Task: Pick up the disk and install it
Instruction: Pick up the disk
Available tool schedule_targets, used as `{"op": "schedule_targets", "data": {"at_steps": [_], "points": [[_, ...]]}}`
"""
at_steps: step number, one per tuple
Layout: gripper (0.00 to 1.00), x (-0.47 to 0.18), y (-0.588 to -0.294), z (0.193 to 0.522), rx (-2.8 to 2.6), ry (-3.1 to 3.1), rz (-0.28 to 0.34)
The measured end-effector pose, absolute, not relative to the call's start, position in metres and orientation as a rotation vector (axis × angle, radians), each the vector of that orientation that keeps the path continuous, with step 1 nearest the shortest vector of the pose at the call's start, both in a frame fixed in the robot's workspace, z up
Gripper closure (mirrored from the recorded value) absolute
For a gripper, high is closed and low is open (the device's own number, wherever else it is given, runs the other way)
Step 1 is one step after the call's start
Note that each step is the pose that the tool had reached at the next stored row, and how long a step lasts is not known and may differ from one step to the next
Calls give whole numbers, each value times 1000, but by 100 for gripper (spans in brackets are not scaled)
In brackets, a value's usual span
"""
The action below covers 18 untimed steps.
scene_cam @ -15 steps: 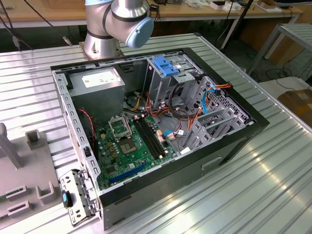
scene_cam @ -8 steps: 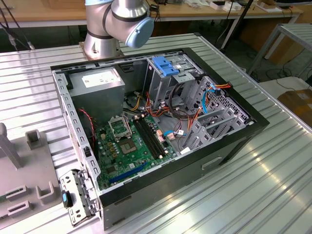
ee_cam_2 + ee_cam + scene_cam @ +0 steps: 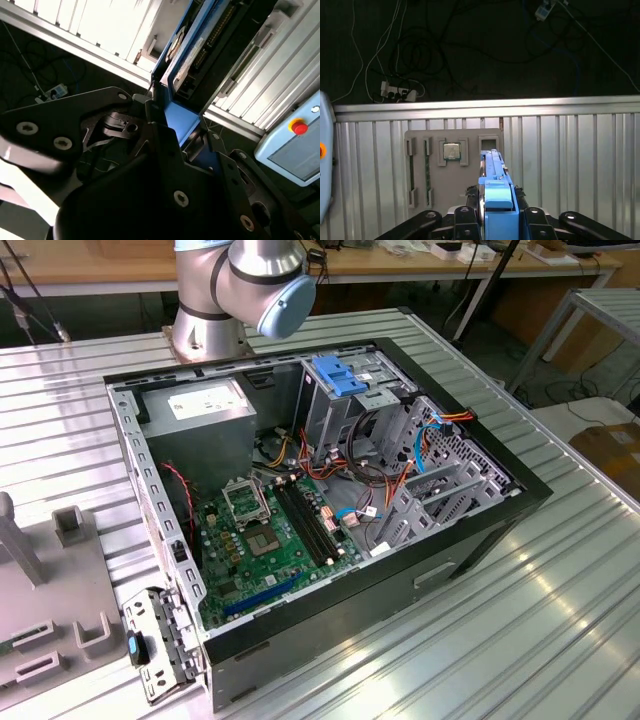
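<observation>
In both wrist views my gripper (image 3: pixel 497 216) (image 3: pixel 165 117) is shut on the disk (image 3: pixel 495 192) (image 3: pixel 186 55), a flat silver drive framed by blue plastic rails. In the first wrist view I see it edge-on, standing out from between the black fingers (image 3: pixel 465 220). It hangs in the air above the ribbed metal table (image 3: pixel 570 165), over a grey fixture plate (image 3: pixel 420 140). In the exterior view the arm's base and elbow (image 3: pixel 245 290) stand behind the open computer case (image 3: pixel 480 530).
The case holds a green motherboard (image 3: pixel 270 540), a grey power-supply box (image 3: pixel 200 405) and a metal drive cage topped by a blue bracket (image 3: pixel 345 375). The fixture plate (image 3: pixel 50 600) carries a chip (image 3: pixel 451 150) and slotted holders. A light blue pendant with a red button (image 3: pixel 299 127) lies nearby.
</observation>
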<state>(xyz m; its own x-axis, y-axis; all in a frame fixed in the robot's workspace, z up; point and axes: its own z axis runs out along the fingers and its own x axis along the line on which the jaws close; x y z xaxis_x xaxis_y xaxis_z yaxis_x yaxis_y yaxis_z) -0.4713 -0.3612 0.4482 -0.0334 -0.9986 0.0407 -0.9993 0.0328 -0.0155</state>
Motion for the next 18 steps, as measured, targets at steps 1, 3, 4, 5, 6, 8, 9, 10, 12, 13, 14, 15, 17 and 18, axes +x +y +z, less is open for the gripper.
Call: {"op": "schedule_targets", "data": {"at_steps": [1,3,4,5,6,8,9,10,12,13,14,15,17,18], "points": [[63,-471,-361,450,2171,-2244,62],[63,-471,-361,453,2171,-2244,62],[63,-471,-361,456,2171,-2244,62],[63,-471,-361,458,2171,-2244,62],[63,-471,-361,460,2171,-2244,62],[63,-471,-361,465,2171,-2244,62],[63,-471,-361,467,2171,-2244,62],[63,-471,-361,469,2171,-2244,62],[63,-471,-361,472,2171,-2244,62],[63,-471,-361,475,2171,-2244,62],[63,-471,-361,478,2171,-2244,62],[63,-471,-361,480,2171,-2244,62],[63,-471,-361,483,2171,-2244,62],[63,-471,-361,485,2171,-2244,62]]}}
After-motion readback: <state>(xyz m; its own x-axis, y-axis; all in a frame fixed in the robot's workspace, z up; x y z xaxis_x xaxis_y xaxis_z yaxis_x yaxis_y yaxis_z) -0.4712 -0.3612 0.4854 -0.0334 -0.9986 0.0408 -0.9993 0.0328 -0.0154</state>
